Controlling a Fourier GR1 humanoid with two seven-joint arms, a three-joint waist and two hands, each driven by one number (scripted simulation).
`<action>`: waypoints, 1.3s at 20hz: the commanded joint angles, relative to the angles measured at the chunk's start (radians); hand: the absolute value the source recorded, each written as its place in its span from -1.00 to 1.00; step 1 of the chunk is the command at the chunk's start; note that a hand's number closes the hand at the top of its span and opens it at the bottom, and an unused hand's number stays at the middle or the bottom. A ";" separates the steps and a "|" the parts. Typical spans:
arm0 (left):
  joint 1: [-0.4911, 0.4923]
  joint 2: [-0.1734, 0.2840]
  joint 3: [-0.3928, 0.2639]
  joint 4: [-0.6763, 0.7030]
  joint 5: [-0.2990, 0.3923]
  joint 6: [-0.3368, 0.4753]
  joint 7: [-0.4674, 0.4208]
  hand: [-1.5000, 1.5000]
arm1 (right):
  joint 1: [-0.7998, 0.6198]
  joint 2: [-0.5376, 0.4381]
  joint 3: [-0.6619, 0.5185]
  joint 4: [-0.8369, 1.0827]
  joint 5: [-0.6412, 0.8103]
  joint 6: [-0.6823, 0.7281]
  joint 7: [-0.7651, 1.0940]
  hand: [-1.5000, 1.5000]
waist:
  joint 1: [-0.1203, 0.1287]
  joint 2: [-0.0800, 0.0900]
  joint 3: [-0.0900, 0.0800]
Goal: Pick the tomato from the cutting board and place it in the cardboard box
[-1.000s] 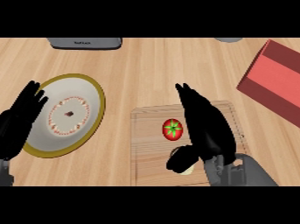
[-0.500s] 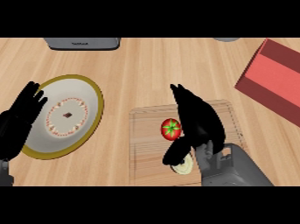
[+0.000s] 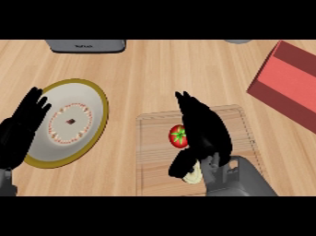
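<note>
A red tomato (image 3: 178,136) with a green stem lies on the wooden cutting board (image 3: 153,166) at centre. My right hand (image 3: 207,131) hovers over the board, its palm right beside and partly over the tomato's right side, fingers straight and pointing away, thumb hanging down near the board's front. The red cardboard box (image 3: 295,87) sits at the right, reaching past the picture's edge. At the left edge my left hand (image 3: 17,131) rests open, fingers up, overlapping the rim of a plate.
A grey plate with a gold rim (image 3: 99,99) lies left of the board, a small brown bit at its middle. A grey appliance (image 3: 87,45) stands at the counter's far side, a grey round object (image 3: 239,41) further right.
My right hand has shifted left across the board, closing in on the tomato and now covering its right side. The left hand and tomato have stayed put.
</note>
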State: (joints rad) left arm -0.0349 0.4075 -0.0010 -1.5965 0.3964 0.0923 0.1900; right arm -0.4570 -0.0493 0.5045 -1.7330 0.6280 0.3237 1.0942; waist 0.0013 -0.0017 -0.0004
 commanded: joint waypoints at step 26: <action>0.046 -0.069 0.043 -0.032 -0.069 -0.062 -0.007 0.00 | -0.082 0.049 0.022 0.274 0.043 0.020 0.121 -1.00 | 0.003 0.001 0.000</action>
State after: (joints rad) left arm -0.0072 0.3603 0.0513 -1.6211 0.3449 0.0345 0.1983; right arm -0.5389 -0.0134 0.5287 -1.4734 0.6728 0.3030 1.0911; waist 0.0072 -0.0007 -0.0004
